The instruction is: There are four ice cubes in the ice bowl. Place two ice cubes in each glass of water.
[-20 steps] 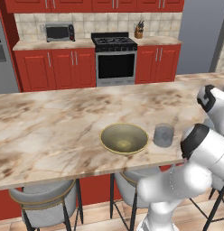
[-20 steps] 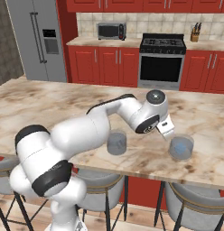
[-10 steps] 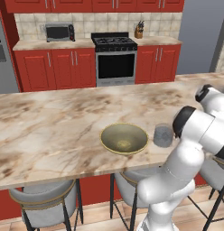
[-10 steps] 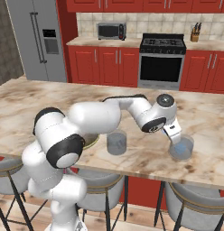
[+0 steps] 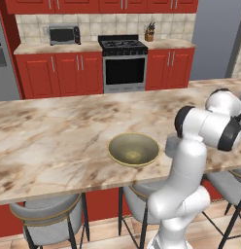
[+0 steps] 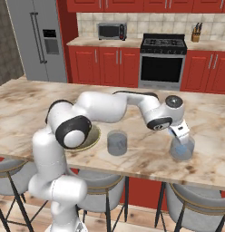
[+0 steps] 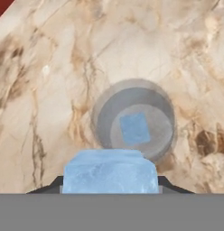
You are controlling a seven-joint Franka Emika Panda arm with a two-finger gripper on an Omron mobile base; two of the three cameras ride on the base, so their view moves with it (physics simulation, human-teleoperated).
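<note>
The white arm is reaching across the marbled beige bench (image 6: 132,154) to its right end, with the fingers (image 6: 181,141) hanging just above the right-hand short translucent grey-blue glass tumbler (image 6: 182,149). In the hand view the two dark fingers (image 7: 46,187) are clamping a pale light-blue translucent ice cube (image 7: 110,173) between them — the cube is filling the gap from tip to tip, so the fingers are closed on it, not empty. Directly beyond the held cube, the hand view is looking straight down into that tumbler (image 7: 134,119), and a second small pale blue cube (image 7: 135,127) is already lying flat on the tumbler's bottom. The held cube is sitting above the tumbler's near rim, apart from it, not yet inside. The other matching grey-blue tumbler (image 6: 117,142) is standing upright nearer the middle of the bench, between the right-hand tumbler and the wide shallow olive-grey bowl with a yellowish-gold rim (image 5: 133,149); whether it is holding any ice I cannot tell. In the left base view the bowl is showing a pale patch on its floor — too faint to say whether that is ice or how many pieces. In the right base view the bowl (image 6: 94,138) is largely hidden behind the arm's dark elbow joint. Grey padded stools (image 5: 47,226) are standing under the bench's near edge.
</note>
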